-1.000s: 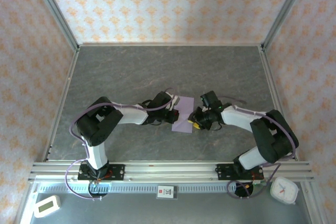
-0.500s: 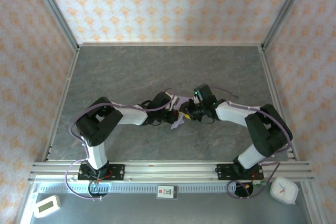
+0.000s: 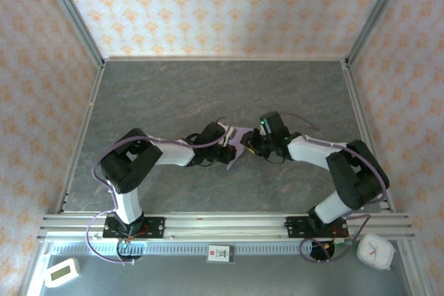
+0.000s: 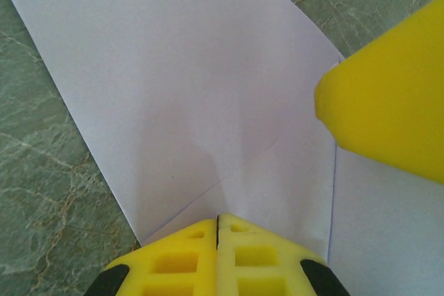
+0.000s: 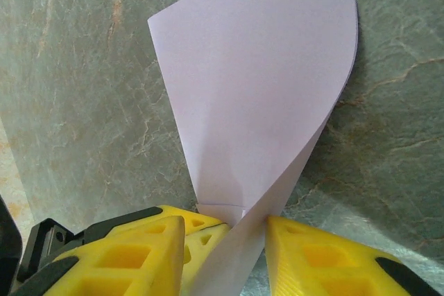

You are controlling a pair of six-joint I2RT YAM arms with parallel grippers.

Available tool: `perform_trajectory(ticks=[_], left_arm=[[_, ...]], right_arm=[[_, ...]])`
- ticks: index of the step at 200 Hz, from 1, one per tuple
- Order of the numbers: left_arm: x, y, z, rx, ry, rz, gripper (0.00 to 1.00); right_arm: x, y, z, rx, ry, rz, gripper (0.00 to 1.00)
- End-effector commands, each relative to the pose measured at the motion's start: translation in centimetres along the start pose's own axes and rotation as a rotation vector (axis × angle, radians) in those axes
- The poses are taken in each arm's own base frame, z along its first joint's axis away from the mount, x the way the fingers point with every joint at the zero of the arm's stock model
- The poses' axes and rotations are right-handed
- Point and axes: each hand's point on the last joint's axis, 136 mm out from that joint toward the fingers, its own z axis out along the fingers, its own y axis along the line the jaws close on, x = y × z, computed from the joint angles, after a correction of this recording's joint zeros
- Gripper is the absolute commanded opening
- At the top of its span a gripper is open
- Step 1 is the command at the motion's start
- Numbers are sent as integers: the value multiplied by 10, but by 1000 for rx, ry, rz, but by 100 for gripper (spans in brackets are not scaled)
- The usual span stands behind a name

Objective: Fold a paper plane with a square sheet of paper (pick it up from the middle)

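A square sheet of thin matte lavender paper (image 3: 240, 145) sits at the middle of the grey-green marbled surface (image 3: 208, 95), caught between the two arms, which reach in from either side. In the top view it looks small and partly lifted, with one flap curled up off the stone.

The left claw (image 3: 227, 152) comes in from the left. Its wrist camera shows its yellow fingers pressed flat together (image 4: 217, 225), pinching the near edge of the sheet (image 4: 187, 67). A diagonal crease runs up and to the right from that spot, and a straight vertical edge lies just right of it. One yellow finger (image 4: 388, 102) of the other arm hangs over the paper's right side.

The right claw (image 3: 252, 146) faces it from the right. Seen from its own wrist, its jaws (image 5: 225, 225) stand apart with a strip of the paper running between them, touching the right-hand pad. Above them the sheet (image 5: 263, 67) rises and bends over to the right in a smooth curve, clear of the stone beneath.
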Motion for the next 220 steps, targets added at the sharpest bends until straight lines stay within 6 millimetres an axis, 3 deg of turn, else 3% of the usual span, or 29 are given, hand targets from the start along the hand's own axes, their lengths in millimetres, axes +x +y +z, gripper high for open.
perform_trajectory(ticks=[1,53,77,126,140,157,171,180,201,220], left_arm=[[38,20,0,-57,116,-42,0],[39,21,-2,-59,115,-44,0],[39,21,-2,-58,112,-41,0],[32,16,-5,-49,96,-51,0],[16,12,-11,-42,61,-68,0],[-16,10,-26,-31,-24,-134,0],[-49,18,-47,-52,-136,-214,0],[-67,23,-61,-65,-201,-272,6],[-98,34,-88,-87,-319,-352,11],[-114,38,-99,-79,-358,-408,14]], right_arm=[[-1,-10,4,18,-13,-15,37],[10,-20,5,20,17,4,37],[12,-22,7,15,22,10,32],[7,-13,6,-10,19,5,2],[-1,-3,-3,-29,-4,2,0],[-17,9,-19,-29,-53,-5,0],[-35,14,-35,4,-107,-1,0],[-47,16,-47,45,-152,-8,0],[-71,4,-73,239,-236,-28,0],[-91,-9,-97,440,-306,-71,0]])
